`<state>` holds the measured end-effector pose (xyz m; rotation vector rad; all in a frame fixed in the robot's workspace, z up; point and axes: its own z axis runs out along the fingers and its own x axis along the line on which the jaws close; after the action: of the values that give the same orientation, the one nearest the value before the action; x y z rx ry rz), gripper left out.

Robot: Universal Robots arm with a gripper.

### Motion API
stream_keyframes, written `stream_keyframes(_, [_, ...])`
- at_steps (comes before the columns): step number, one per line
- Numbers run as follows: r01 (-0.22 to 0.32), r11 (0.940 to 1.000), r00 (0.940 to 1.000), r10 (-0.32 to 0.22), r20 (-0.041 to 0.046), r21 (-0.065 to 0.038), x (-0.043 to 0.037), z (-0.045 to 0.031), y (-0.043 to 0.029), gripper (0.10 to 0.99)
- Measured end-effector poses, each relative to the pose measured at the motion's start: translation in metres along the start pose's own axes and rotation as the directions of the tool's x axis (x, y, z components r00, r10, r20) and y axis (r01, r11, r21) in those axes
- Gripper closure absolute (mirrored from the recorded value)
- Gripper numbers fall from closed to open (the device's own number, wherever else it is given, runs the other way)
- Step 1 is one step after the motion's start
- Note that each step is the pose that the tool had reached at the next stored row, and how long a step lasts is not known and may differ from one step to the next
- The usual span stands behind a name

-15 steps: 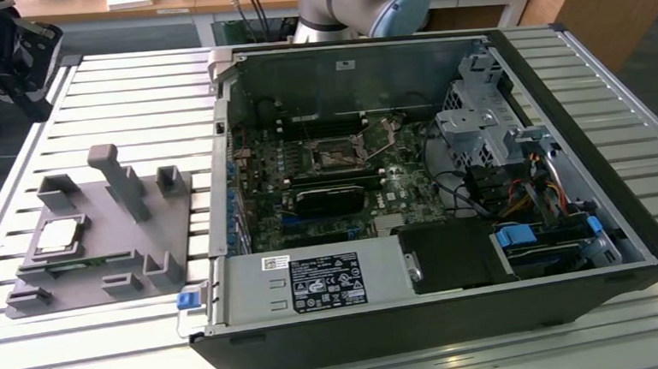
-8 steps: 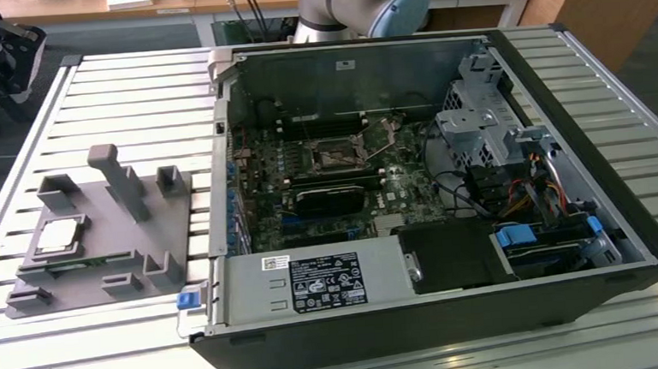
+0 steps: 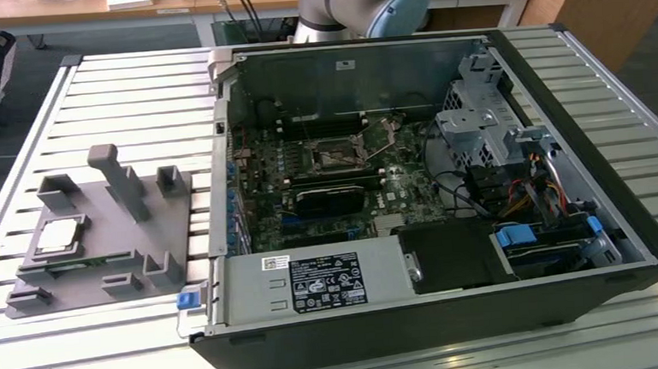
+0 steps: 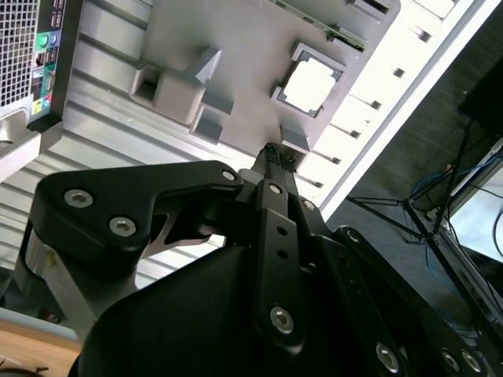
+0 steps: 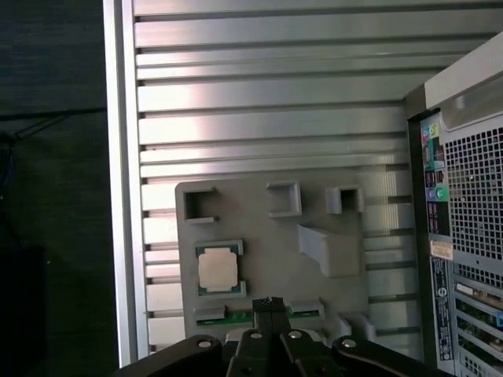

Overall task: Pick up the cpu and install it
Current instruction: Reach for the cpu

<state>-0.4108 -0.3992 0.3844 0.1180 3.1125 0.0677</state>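
1. Exterior view: the cpu [image 3: 60, 236] lies flat, silvery top up, in a recess of a grey tray [image 3: 138, 239]. The tray sits on the slatted table [image 3: 128, 85], at the exterior view's left. Just beside the tray, to the exterior view's right, an open case [image 3: 430, 333] lies on its side. The black socket [image 3: 333, 157] on the board inside it holds no chip. The arm [image 3: 364, 2] has its base behind the case.

2. Second wrist view: the gripper [image 4: 271, 151] hangs over the tray [image 4: 236, 39]. Its fingers are drawn together to a narrow tip with nothing between them. The cpu [image 4: 309, 85] sits in its recess, apart from the tips. A corner of the case [image 4: 47, 47] shows beside the tray.

3. First wrist view: the gripper [image 5: 266, 304] shows the same closed, empty tip, lined up with a green strip [image 5: 228, 316] lying in a slot. The cpu [image 5: 218, 269] is near the tip in this view but not touched; the tip hangs well above the table. The perforated back of the case [image 5: 464, 259] stands beside the tray.
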Motion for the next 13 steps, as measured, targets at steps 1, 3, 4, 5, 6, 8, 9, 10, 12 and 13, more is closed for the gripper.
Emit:
stream_keyframes(1, [0.0,1.0,1.0,0.0,0.0001,0.0,0.0046,0.0003,-0.0003,0.98])
stream_keyframes(3, [0.0,1.0,1.0,0.0,0.0,0.0,0.0119,0.0004,-0.001,0.98])
stream_keyframes(4, [0.0,1.0,1.0,0.0,0.0,0.0,0.0152,0.0005,-0.0012,0.98])
stream_keyframes(5, [-0.001,1.0,1.0,0.001,0.0001,0.0,0.0185,0.0006,-0.0014,0.98])
stream_keyframes(6, [-0.001,1.0,1.0,0.001,0.0001,0.0,0.0217,0.0008,-0.0017,0.98])
stream_keyframes(8, [-0.001,1.0,1.0,0.001,0.0001,0.0,0.0288,0.0008,-0.0022,0.98])
stream_keyframes(9, [-0.002,1.0,1.0,0.002,0.0002,0.0,0.0329,0.001,-0.0025,0.98])
stream_keyframes(10, [-0.002,1.0,1.0,0.002,0.0002,0.0,0.0364,0.001,-0.0028,0.98])
stream_keyframes(12, [-0.002,1.0,1.0,0.002,0.0,0.0,0.0434,0.0013,-0.0034,0.98])
stream_keyframes(13, [-0.002,1.0,1.0,0.002,0.0001,0.0,0.0465,0.0017,-0.0036,0.98])
